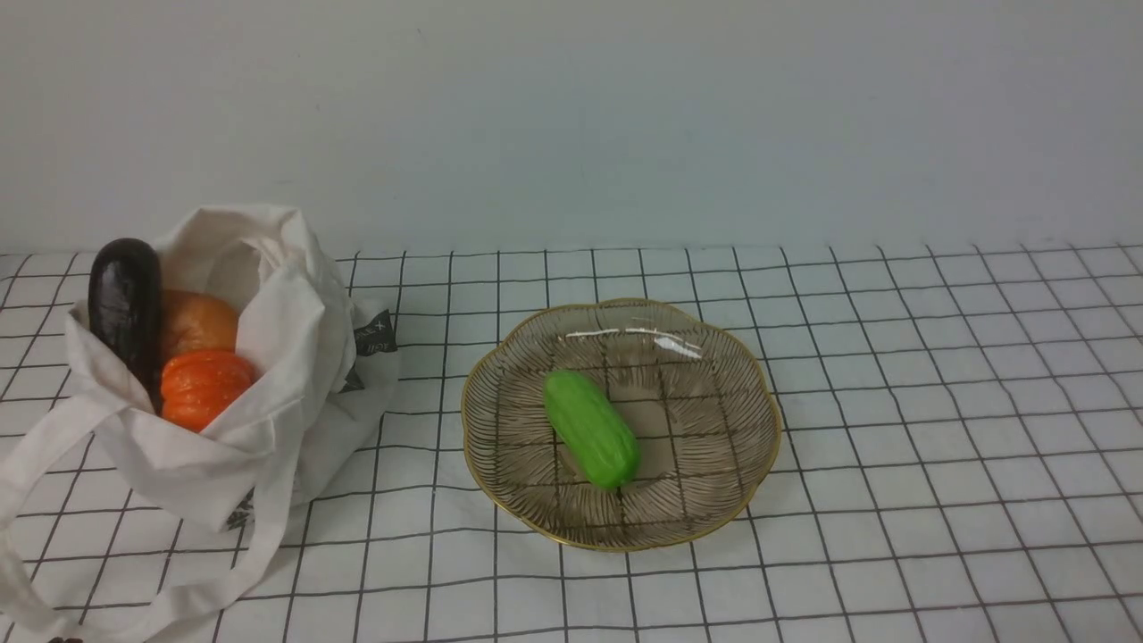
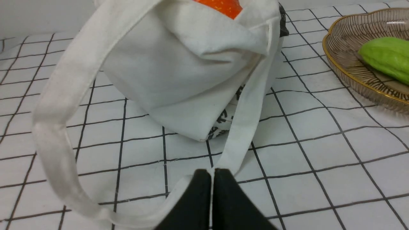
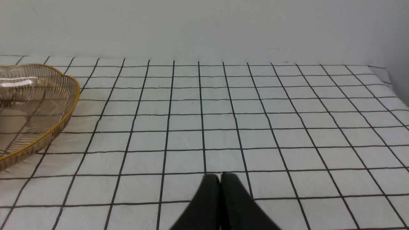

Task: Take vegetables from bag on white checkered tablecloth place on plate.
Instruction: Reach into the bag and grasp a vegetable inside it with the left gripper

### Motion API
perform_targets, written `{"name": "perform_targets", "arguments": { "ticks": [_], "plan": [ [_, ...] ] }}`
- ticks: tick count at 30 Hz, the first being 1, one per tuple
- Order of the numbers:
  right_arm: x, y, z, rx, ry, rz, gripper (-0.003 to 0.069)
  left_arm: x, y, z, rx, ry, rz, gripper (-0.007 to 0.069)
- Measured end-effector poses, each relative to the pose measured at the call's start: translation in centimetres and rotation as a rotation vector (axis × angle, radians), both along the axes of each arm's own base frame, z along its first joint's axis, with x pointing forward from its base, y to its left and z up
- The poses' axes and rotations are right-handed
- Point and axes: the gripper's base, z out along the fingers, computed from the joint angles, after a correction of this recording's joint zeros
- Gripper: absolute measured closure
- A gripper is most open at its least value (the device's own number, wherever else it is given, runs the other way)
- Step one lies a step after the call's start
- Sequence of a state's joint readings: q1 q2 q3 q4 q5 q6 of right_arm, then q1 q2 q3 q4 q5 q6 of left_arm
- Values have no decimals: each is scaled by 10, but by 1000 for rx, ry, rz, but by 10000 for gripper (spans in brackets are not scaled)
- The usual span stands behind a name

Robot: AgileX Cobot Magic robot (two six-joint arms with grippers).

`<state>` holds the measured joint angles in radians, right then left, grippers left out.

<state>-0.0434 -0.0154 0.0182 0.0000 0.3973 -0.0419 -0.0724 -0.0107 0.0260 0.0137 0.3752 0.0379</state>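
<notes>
The off-white cloth bag stands at the left on the white checkered tablecloth. A dark purple eggplant, a tan-brown lump and an orange pepper stick out of its mouth. The green cucumber lies in the gold-rimmed glass plate at the centre. Neither arm shows in the front view. My left gripper is shut and empty, low over the cloth, just before the bag and its handle. My right gripper is shut and empty over bare cloth, with the plate off to one side.
The bag's long handles trail over the cloth toward the near left edge. A pale wall closes the back of the table. The cloth's far corner shows in the right wrist view.
</notes>
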Motion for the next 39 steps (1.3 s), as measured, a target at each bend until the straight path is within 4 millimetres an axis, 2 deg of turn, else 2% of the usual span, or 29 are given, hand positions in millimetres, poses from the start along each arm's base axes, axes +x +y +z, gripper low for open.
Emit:
{"name": "perform_targets", "arguments": {
  "ticks": [3,6,7,9,18,19,20,22,24,26,28,31,33,34,35,38,39],
  "plan": [
    [0,0,0,0,0,0,673,1,-1,2,-36,-26,5,632],
    [0,0,0,0,0,0,673,2,-3,8,-219,-78,24,632],
    [0,0,0,0,0,0,673,2,-3,8,-219,-78,24,632],
    [0,0,0,0,0,0,673,3,-4,12,-371,-110,39,632],
    [0,0,0,0,0,0,673,4,-5,23,-655,-197,62,632],
    [0,0,0,0,0,0,673,4,-2,30,-726,-277,76,632],
    [0,0,0,0,0,0,673,4,-2,30,-736,-276,77,632],
    [0,0,0,0,0,0,673,3,4,45,-862,-417,101,632],
    [0,0,0,0,0,0,673,-3,8,70,-892,-547,86,632],
    [0,0,0,0,0,0,673,-15,8,109,-804,-674,30,632],
    [0,0,0,0,0,0,673,-29,5,148,-641,-721,-22,632],
    [0,0,0,0,0,0,673,-31,0,184,-435,-640,-42,632],
    [0,0,0,0,0,0,673,-22,-2,193,-336,-513,-36,632],
    [0,0,0,0,0,0,673,-5,-4,201,-219,-287,-19,632],
    [0,0,0,0,0,0,673,6,-4,202,-178,-156,-6,632],
    [0,0,0,0,0,0,673,31,-4,203,-119,117,24,632],
    [0,0,0,0,0,0,673,45,-4,201,-97,256,38,632]
  ]
}}
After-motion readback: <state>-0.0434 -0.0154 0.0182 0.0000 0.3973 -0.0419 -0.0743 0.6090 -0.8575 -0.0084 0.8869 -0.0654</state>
